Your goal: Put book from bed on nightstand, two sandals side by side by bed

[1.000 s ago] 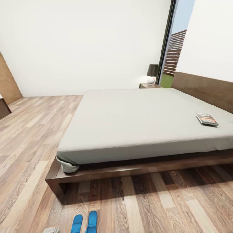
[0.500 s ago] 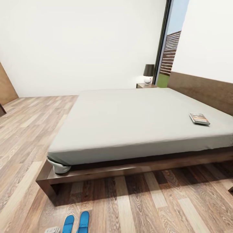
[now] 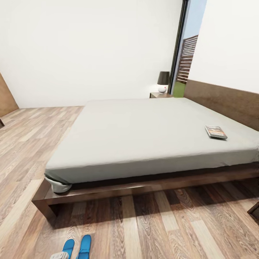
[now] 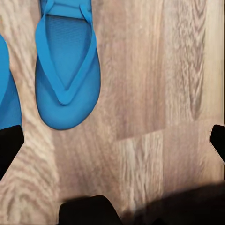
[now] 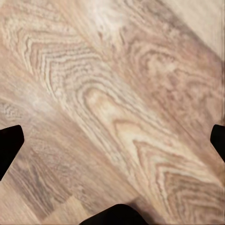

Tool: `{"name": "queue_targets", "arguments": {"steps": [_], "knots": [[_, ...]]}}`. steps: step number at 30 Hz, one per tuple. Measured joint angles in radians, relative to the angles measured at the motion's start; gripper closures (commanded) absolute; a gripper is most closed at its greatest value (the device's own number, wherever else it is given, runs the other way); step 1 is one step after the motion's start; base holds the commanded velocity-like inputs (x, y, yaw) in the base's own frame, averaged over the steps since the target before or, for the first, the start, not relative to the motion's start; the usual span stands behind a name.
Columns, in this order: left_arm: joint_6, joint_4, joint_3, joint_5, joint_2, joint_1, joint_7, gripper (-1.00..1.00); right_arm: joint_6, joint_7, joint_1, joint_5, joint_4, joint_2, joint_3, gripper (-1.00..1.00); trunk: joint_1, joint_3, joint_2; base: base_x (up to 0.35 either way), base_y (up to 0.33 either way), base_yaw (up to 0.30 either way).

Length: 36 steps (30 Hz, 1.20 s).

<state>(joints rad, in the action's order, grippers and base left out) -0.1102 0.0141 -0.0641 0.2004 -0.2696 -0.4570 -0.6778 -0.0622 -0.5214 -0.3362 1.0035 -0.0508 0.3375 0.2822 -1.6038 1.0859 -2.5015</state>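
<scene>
Book (image 3: 216, 131) lies near the bed (image 3: 144, 136) edge; sandals (image 3: 76, 248) on floor.

A home bedroom: wide bed (image 3: 144, 144), nightstand (image 3: 160, 95) with lamp (image 3: 163, 82), wood-plank floor (image 3: 28, 144)

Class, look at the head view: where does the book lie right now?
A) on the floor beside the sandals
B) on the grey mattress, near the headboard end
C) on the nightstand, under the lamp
B: the book lies flat on the bed, close to the headboard.
</scene>
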Motion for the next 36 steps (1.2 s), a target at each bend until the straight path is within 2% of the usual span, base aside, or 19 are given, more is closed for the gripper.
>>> {"name": "queue_targets", "arguments": {"steps": [25,30,36], "knots": [[0.0,0.0,0.0,0.001,0.0,0.0,-0.001,-1.0,-0.003,-0.001,0.0,-0.002,0.0,-0.001,0.002,-1.0,0.0,0.0,0.0,0.0,-0.145,0.0],[0.003,0.0,0.0,-0.001,0.026,0.029,-0.029,-1.0,0.002,-0.003,0.0,0.003,0.0,-0.029,0.002,-1.0,0.0,0.0,0.0,0.0,0.0,0.0],[0.003,0.0,0.0,-0.002,0.037,0.063,-0.024,-1.0,0.006,0.005,0.0,0.002,0.0,-0.059,-0.005,-1.0,0.0,0.0,0.0,0.0,0.0,0.0]]}}
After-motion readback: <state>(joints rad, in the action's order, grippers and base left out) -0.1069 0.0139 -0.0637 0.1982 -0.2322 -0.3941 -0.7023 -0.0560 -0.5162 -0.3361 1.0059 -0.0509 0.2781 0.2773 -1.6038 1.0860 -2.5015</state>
